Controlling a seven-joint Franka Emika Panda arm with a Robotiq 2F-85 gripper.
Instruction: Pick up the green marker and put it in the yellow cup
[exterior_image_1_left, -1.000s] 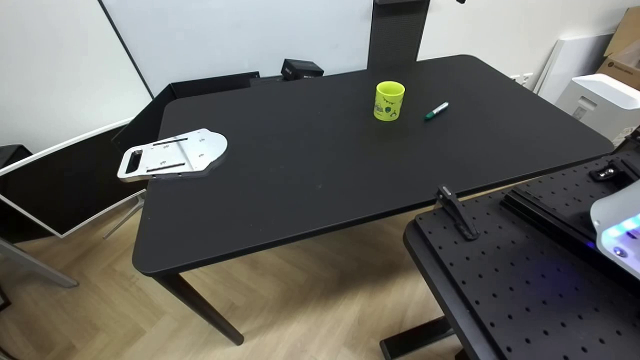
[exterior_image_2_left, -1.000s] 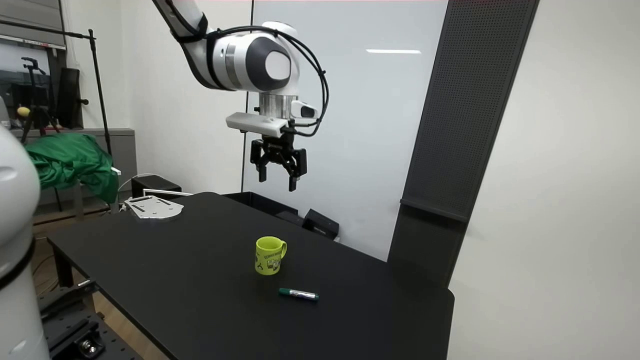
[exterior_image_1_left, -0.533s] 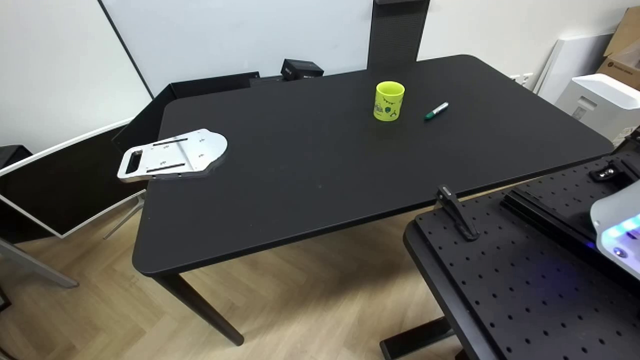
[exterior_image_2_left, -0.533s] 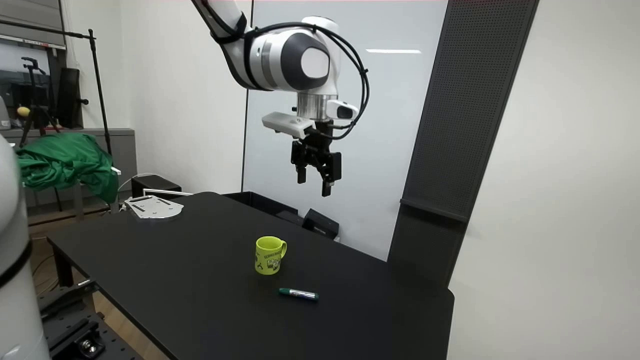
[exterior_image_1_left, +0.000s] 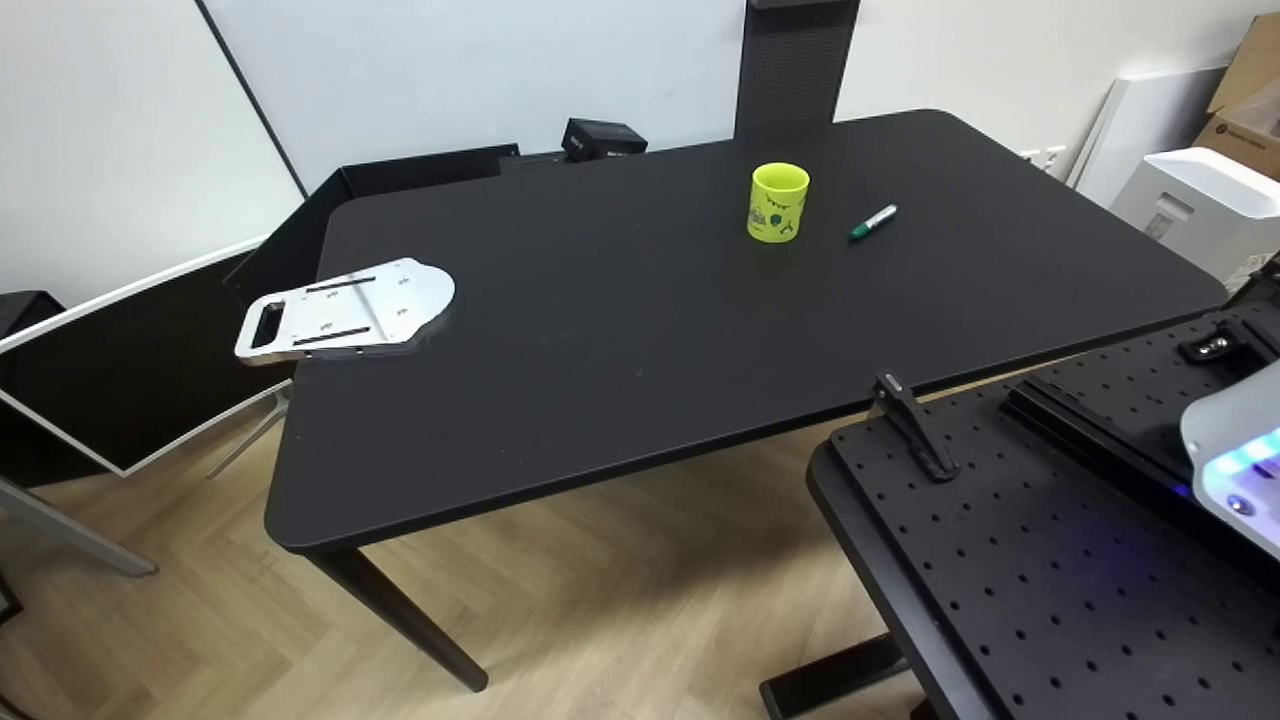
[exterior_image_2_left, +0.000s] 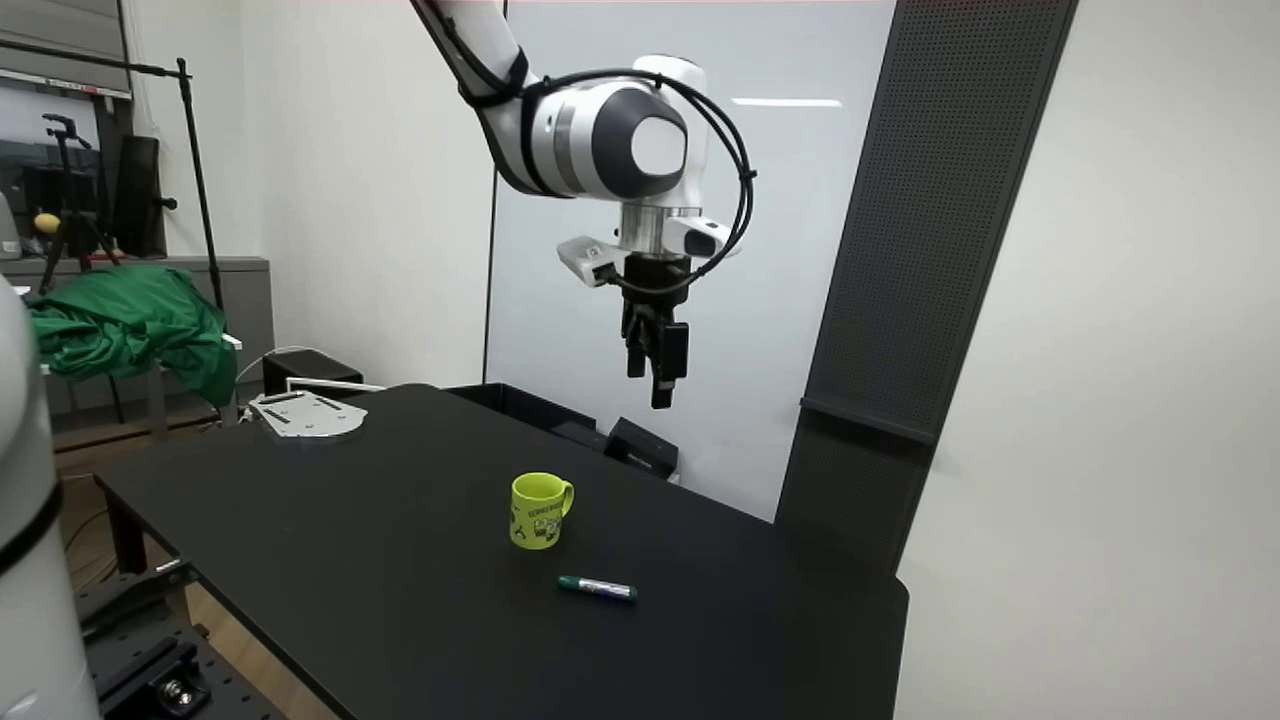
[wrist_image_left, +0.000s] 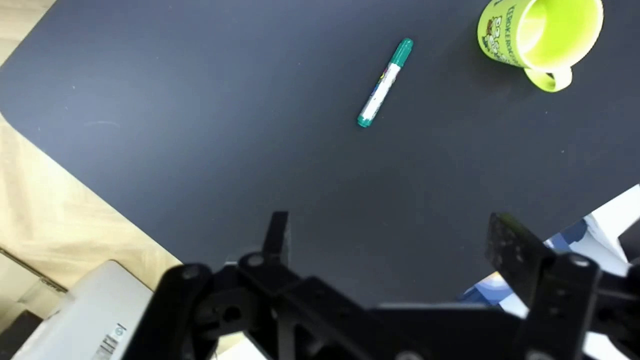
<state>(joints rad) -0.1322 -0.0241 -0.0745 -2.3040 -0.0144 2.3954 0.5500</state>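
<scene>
Black jaws stand spread wide, empty; the green marker (wrist_image_left: 385, 83) and yellow cup (exterior_image_2_left: 537, 512) rest well below them on the bench (wrist_image_left: 250, 125).

The claw (exterior_image_2_left: 649, 388) is held well above the worktop (exterior_image_1_left: 560, 330), its jaws set wide apart with free air between. In the wrist view, bare worktop is seen all around the marker (wrist_image_left: 382, 90). In both exterior views, its left side is flanked by the cup (exterior_image_1_left: 776, 210), a gap being seen between the two, while free room is found to its right. At the left end, space is taken up by a flat plate (exterior_image_1_left: 355, 308); beyond the far edge, passage is barred by a white panel (exterior_image_2_left: 785, 220).
</scene>
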